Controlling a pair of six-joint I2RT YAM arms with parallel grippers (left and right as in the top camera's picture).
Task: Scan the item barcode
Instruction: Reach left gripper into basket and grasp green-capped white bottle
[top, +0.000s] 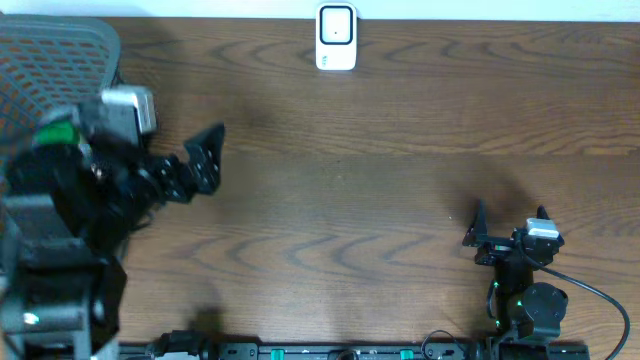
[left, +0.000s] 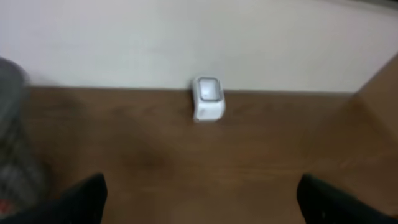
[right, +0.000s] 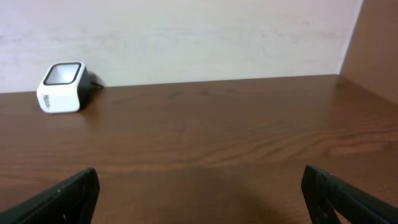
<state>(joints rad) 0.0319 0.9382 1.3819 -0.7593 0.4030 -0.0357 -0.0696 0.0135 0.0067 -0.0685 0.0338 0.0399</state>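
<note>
One bench (top: 380, 190) of brown wood carries everything. On it stands one scanner (top: 336, 37), a small white box with a dark window; all three views show this same single unit. One grey mesh basket (top: 50, 50) sits at the far left corner.

There are two robot arms, the left arm (top: 70, 210) and the right arm (top: 540, 305). There are two pincers, one on each arm: the left pincer (top: 208, 160) and the right pincer (top: 510, 215). Each has two black fingers (top: 212, 140), four in all, and each wrist view shows its own pair.

One black cable (top: 600, 292) loops beside the right arm. One pale wall (right: 186, 37) runs behind the bench.
</note>
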